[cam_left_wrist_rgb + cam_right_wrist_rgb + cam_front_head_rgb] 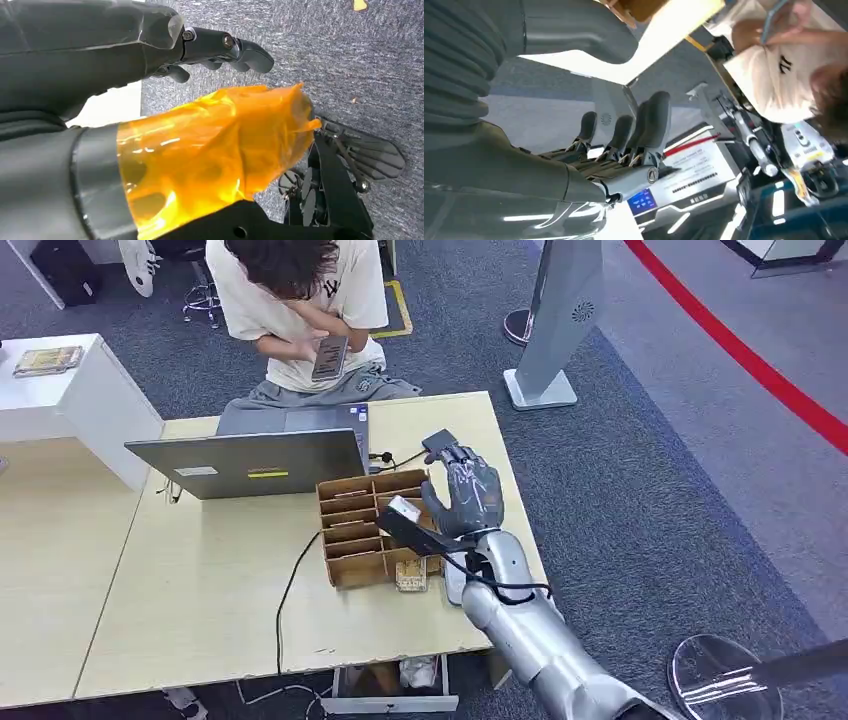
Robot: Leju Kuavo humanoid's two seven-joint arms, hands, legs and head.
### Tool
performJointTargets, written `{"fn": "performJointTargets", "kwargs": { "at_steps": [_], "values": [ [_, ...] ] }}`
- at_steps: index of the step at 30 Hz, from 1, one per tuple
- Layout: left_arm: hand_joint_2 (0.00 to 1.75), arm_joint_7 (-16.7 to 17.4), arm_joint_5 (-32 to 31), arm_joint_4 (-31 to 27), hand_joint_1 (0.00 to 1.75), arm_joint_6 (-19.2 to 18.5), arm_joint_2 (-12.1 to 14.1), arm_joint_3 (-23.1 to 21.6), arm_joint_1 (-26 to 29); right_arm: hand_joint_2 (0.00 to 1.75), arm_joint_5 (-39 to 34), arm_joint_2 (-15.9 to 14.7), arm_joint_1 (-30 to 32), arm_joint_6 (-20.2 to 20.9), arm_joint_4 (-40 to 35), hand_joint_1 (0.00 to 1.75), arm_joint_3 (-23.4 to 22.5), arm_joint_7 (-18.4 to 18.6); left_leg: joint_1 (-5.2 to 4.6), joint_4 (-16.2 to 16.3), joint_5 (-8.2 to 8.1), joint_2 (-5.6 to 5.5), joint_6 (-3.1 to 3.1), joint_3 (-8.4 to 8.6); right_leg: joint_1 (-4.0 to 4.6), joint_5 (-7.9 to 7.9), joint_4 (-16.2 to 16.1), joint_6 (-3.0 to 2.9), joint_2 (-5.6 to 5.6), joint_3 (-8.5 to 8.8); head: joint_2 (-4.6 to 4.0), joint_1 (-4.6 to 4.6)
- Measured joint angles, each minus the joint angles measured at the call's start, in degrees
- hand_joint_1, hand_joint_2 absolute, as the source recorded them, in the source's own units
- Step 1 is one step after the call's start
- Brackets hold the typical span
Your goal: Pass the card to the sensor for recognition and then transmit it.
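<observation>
While the right hand point(462, 498) hovers just to the right of the cardboard organizer point(372, 528) with fingers straight and apart, holding nothing, a small patterned card point(411, 576) lies flat on the table point(200, 600) against the organizer's near edge, long axis pointing away from the robot.

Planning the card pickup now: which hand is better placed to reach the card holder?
Right. The right hand is raised over the table, fingers apart, beside the cardboard card holder. The left hand hangs over grey carpet, away from the table.
</observation>
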Motion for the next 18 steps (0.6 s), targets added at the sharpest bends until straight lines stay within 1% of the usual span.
{"fn": "performJointTargets", "kwargs": {
  "at_steps": [4,8,10,14,15,18],
  "values": [
    [0.00,-0.04,0.24,0.00,0.00,0.26,-0.04,0.04,0.00,1.75,0.07,0.00,2.01,0.39,-4.28,0.87,-0.22,-0.85,0.00,0.00,0.00,0.00,0.00,0.00,0.00,0.00,0.00,0.00,0.00,0.00,0.00,0.02],
    [0.00,-0.20,0.61,0.00,0.00,0.39,-0.30,0.22,0.00,1.75,-0.04,0.00,4.29,2.12,-7.55,0.91,0.37,-1.70,0.00,0.00,0.00,0.00,0.00,-0.01,0.00,0.00,0.00,0.00,-0.01,0.00,0.00,0.02],
    [0.00,-0.26,0.79,0.00,0.00,0.44,-0.46,0.53,-0.03,1.75,-0.07,0.00,5.47,3.24,-8.59,0.99,1.38,-2.03,0.00,0.00,0.00,0.01,0.00,-0.01,0.00,0.00,0.00,0.00,0.00,0.00,0.00,0.00],
    [0.00,-0.28,0.85,0.00,0.00,0.48,-0.50,0.77,-0.02,1.75,-0.13,0.00,7.13,4.88,-9.11,1.01,3.76,-2.32,0.00,0.00,0.00,0.00,0.00,-0.02,0.00,0.00,0.00,0.00,-0.01,0.00,0.00,0.00],
    [0.00,-0.28,0.85,0.00,0.00,0.48,-0.50,0.83,-0.03,1.75,-0.13,0.00,7.47,5.07,-9.07,1.05,4.39,-2.32,0.00,0.00,0.00,0.00,0.00,-0.02,0.00,0.00,0.00,0.00,-0.01,0.00,0.00,0.02],
    [0.00,-0.28,0.85,0.00,0.00,0.48,-0.50,0.92,-0.04,1.75,-0.39,0.00,7.83,6.01,-8.32,1.03,6.42,-2.32,0.00,0.00,0.00,0.01,0.00,-0.02,0.00,0.00,0.00,0.00,0.00,0.00,0.00,0.02]
  ]
}}
